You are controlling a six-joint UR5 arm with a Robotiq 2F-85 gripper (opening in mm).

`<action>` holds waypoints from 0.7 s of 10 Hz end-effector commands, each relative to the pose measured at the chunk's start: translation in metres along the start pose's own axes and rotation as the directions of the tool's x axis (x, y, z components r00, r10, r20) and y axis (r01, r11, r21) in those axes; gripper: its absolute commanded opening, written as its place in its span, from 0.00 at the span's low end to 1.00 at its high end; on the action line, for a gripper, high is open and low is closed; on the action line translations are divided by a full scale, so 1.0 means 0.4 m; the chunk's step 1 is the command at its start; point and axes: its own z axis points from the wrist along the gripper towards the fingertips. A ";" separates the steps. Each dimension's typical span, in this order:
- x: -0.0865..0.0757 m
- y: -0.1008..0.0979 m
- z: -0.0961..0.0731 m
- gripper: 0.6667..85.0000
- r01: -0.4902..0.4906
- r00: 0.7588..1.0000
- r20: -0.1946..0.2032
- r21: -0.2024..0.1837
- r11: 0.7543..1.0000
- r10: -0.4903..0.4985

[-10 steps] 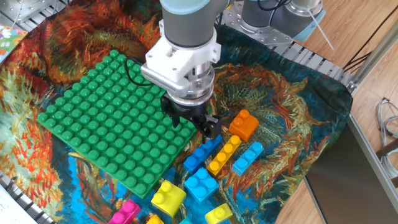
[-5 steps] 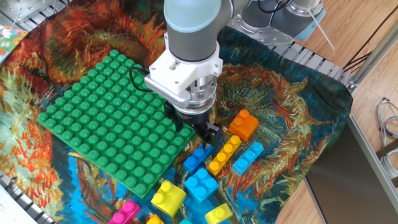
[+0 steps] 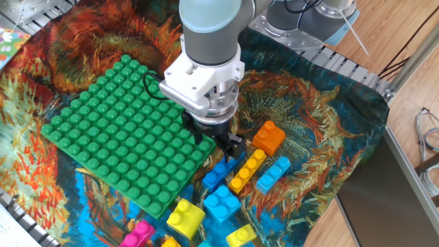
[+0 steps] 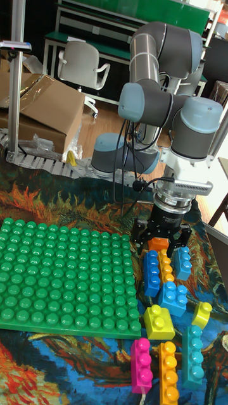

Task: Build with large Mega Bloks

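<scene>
The black two-finger gripper [image 3: 218,139] [image 4: 159,238] on the big grey robot arm [image 3: 207,41] [image 4: 171,114] hangs low over the counter, just past the right edge of the big green studded plastic plate [image 3: 120,130] [image 4: 63,278]; its fingers are spread apart and hold nothing; in the tall fixed view the small orange plastic brick [image 3: 268,138] [image 4: 158,243] shows between the fingers from behind, but in the fixed view that brick sits off to the right of the gripper, so they are apart; the counter is covered with a bright painted cloth [image 3: 329,137] [image 4: 63,196] in orange, blue and green; the green plate lies flat on the cloth with no bricks on it; the bricks lie in a bunch on the cloth just beside the plate's right edge; a long dark blue brick [image 3: 221,171] [image 4: 151,272] lies right below the gripper; a long orange-yellow brick [image 3: 247,171] [image 4: 166,266] lies close beside it; a long light blue brick [image 3: 273,173] [image 4: 182,262] lies next to that one; a square light blue brick [image 3: 221,202] [image 4: 172,297] and a square yellow brick [image 3: 185,216] [image 4: 159,321] sit nearer the front; a small yellow-green brick [image 3: 241,236] [image 4: 202,313] sits close by; a long pink brick [image 3: 136,234] [image 4: 141,365], a long orange brick [image 4: 168,371] and a long teal brick [image 4: 192,354] lie at the very front.
</scene>
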 end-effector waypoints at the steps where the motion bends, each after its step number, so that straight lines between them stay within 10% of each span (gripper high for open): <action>1: 0.013 0.034 0.029 0.86 -0.029 0.999 0.017 -0.020 0.999 0.029; 7: 0.021 0.037 0.035 0.86 0.034 0.999 0.036 -0.019 0.999 -0.034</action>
